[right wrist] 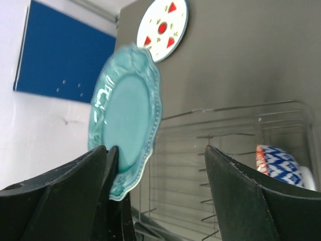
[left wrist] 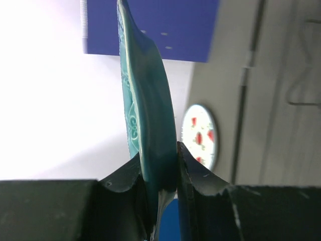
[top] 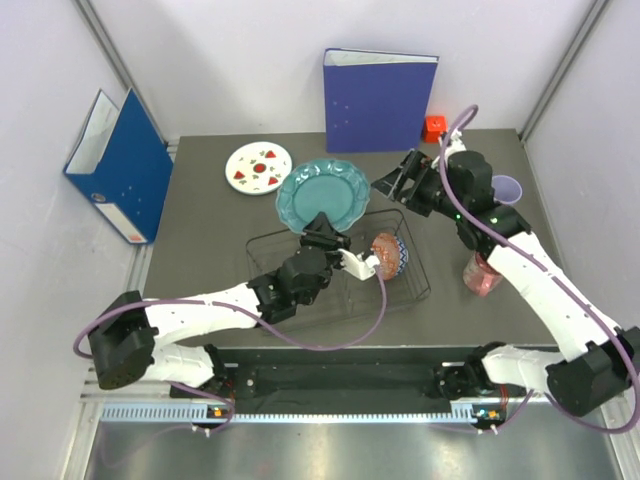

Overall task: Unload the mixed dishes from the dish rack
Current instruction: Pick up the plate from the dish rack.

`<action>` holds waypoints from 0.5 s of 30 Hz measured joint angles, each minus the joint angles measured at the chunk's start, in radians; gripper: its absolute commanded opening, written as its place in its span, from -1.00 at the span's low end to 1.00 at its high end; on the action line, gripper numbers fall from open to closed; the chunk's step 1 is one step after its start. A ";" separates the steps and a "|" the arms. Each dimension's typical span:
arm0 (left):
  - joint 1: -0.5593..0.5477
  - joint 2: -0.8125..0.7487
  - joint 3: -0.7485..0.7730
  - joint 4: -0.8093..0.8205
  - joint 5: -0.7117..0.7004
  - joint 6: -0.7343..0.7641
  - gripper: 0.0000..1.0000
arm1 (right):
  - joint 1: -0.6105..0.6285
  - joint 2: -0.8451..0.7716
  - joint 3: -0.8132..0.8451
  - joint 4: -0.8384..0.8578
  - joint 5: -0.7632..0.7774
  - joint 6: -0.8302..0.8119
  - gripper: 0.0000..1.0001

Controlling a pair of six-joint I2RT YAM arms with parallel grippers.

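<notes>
Left jaws tight on teal plate (left wrist: 145,100), right jaws apart; grey table (top: 210,235), white walls (top: 230,60).

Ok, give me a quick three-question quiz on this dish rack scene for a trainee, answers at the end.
1. True or false: the left gripper is shut on the teal plate.
2. Which dish sits in the dish rack? A) white plate B) patterned bowl C) pink cup
3. Fill in: the right gripper is ___.
Key: 1 true; 2 B; 3 open.
</notes>
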 measured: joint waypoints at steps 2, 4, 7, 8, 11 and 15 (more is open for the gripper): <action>-0.007 0.009 -0.019 0.101 -0.017 0.066 -1.00 | -0.002 0.027 0.010 -0.005 -0.031 -0.002 0.58; -0.014 0.019 -0.029 0.204 -0.028 0.126 -1.00 | -0.005 0.063 0.031 -0.005 -0.067 -0.004 0.58; -0.019 0.030 -0.039 0.333 -0.043 0.207 -1.00 | -0.010 0.122 0.062 0.012 -0.124 -0.003 0.57; -0.019 0.035 -0.044 0.356 -0.051 0.219 -1.00 | -0.010 0.137 0.071 0.021 -0.138 -0.005 0.57; -0.018 0.043 -0.047 0.386 -0.068 0.241 -1.00 | -0.012 0.158 0.077 0.048 -0.172 -0.002 0.56; -0.018 0.045 -0.047 0.407 -0.068 0.244 -1.00 | -0.012 0.161 0.077 0.071 -0.191 0.002 0.46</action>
